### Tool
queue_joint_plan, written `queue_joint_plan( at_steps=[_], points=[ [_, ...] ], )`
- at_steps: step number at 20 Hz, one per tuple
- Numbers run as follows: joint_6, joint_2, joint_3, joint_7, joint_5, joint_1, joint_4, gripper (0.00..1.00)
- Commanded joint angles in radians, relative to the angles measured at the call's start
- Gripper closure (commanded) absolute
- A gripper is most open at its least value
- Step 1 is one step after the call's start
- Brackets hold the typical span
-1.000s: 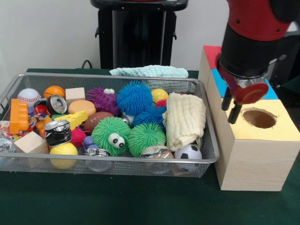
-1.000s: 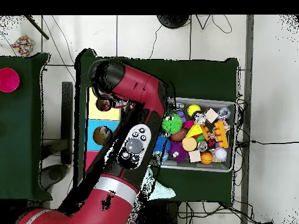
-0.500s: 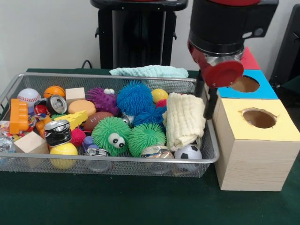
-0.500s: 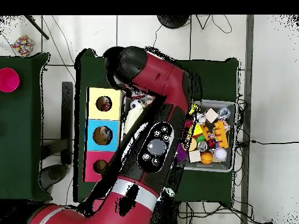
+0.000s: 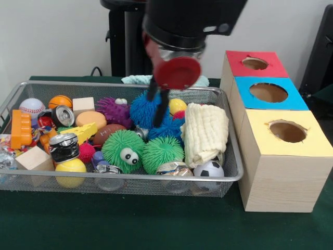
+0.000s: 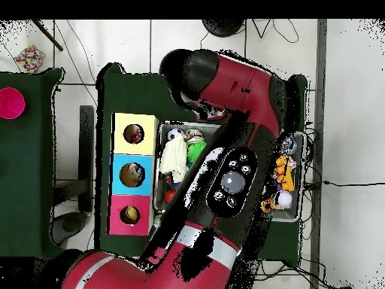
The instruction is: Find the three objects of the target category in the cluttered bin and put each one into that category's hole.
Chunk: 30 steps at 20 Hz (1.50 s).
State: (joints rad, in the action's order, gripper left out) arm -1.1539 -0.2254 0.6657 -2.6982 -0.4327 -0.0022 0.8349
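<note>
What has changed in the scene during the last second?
The end effector travelled from above the yellow-topped wooden box's hole sideways to over the wire mesh bin, now hanging by the blue spiky ball. It carries nothing visible. The toys, the cream folded cloth and the three boxes kept their places.

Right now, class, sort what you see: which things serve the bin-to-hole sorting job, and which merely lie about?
Job: gripper, wire bin, wooden box with three holes.
Lying about: teal cloth behind the bin, pink disc on the side table.
</note>
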Motion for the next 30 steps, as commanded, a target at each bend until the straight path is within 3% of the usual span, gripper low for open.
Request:
queue_joint_plan(
  at_steps=[1, 3, 5, 15, 30],
  points=[
    [0.036, 0.009, -0.139, 0.326, 0.16, -0.101, 0.059, 0.0],
    [0.061, 0.019, -0.168, 0.365, 0.184, -0.127, 0.053, 0.0],
    [0.013, 0.028, -0.189, 0.339, 0.183, -0.146, 0.047, 0.0],
    [-0.03, 0.018, -0.264, 0.25, 0.201, -0.185, 0.074, 0.0],
    [0.109, 0.005, -0.248, 0.322, 0.388, -0.166, 0.05, 0.0]
  ],
)
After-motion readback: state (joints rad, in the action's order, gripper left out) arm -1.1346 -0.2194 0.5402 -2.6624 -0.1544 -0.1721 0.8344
